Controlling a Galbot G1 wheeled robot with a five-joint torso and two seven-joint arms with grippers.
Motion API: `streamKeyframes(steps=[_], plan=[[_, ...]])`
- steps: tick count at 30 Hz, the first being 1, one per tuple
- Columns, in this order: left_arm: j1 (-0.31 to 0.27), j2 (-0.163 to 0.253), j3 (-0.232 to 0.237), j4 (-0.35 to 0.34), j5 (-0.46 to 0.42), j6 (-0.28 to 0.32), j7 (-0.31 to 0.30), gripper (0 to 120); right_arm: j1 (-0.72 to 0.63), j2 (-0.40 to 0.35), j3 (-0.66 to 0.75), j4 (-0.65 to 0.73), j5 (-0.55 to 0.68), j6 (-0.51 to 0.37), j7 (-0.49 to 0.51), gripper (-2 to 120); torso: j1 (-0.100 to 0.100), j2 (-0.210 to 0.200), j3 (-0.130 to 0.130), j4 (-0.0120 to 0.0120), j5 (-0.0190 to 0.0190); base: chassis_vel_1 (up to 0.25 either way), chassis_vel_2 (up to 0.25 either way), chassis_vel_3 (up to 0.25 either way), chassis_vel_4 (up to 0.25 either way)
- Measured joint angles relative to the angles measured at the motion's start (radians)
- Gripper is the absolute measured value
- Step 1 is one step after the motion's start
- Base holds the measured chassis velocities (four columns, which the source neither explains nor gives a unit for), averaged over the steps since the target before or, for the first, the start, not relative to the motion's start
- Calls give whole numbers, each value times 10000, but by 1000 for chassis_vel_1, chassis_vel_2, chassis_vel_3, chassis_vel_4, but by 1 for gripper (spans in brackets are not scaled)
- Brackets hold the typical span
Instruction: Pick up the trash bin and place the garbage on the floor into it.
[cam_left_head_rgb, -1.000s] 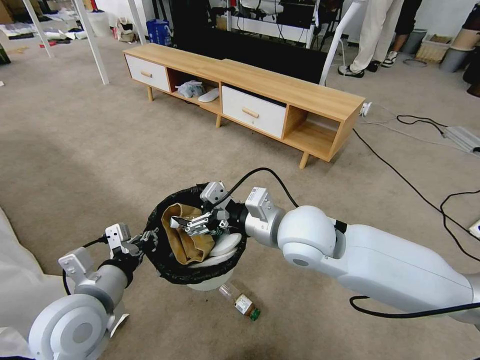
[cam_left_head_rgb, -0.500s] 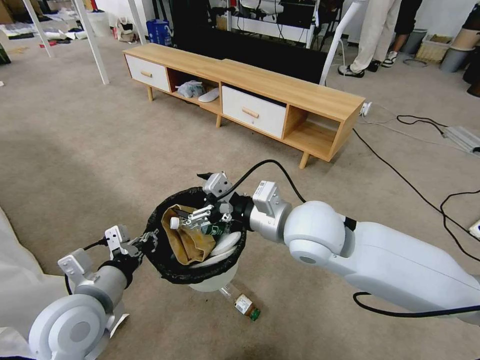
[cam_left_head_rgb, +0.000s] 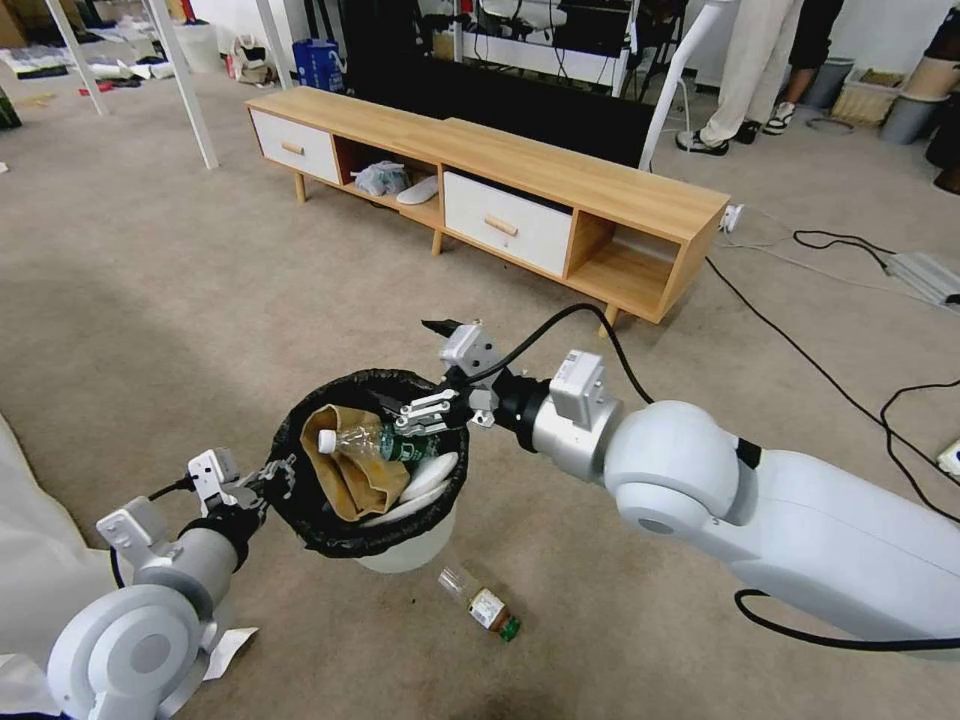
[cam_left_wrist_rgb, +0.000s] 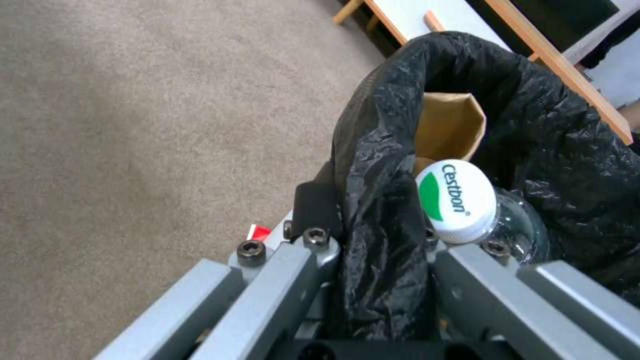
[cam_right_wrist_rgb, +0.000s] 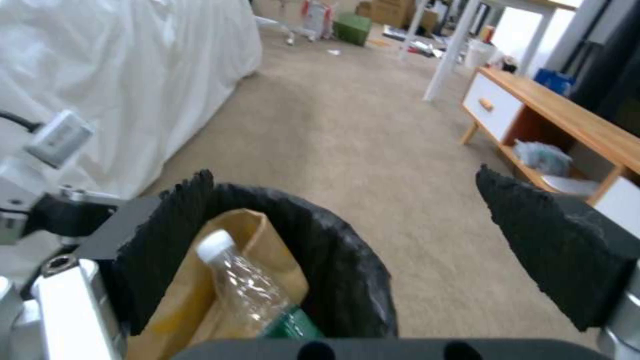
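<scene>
The trash bin, lined with a black bag, hangs just above the floor. My left gripper is shut on its near-left rim; the left wrist view shows the fingers pinching the bag. Garbage inside the bin: a brown paper bag, a clear bottle with a white cap, and white pieces. My right gripper stands open over the bin's far-right rim, its pads spread wide and holding nothing. Another small bottle lies on the carpet by the bin.
A long wooden cabinet stands ahead. Black cables trail over the carpet at the right. A white sheet hangs at the left, and a paper scrap lies under my left arm. White frame legs stand far left.
My right gripper has let go of the clear bottle, which now lies in the bin, and drawn back up and to the right. The left arm has shifted the bin slightly left.
</scene>
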Motion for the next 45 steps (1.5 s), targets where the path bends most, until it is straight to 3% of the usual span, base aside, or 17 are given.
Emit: streamKeyframes(steps=[11,19,26,32,39,45], plan=[[-23,290,-22,-17,-78,-122,17,0,-1133,-481,620,59,-74,93,565,100,0,0,0,0,1,0,0,0,0],[61,253,-16,-105,-19,-123,34,0,-1307,-575,827,-26,-130,150,605,100,0,0,0,0,0,0,0,0,0],[161,215,-243,-105,380,-135,101,0,-1404,-505,792,-118,-163,168,608,100,1,0,0,1,-1,0,0,0,0],[-10,275,-431,295,779,-186,110,0,-1791,-663,572,-58,403,-99,1009,100,0,0,0,0,0,0,0,0,0],[-325,-6,-470,547,1008,-344,41,0,-1919,-914,70,-29,602,-285,870,100,0,0,0,-1,0,0,0,0,0],[-419,-73,-607,551,999,-351,34,0,-1919,-600,-265,-369,570,-379,726,100,0,0,0,0,0,0,0,0,0]])
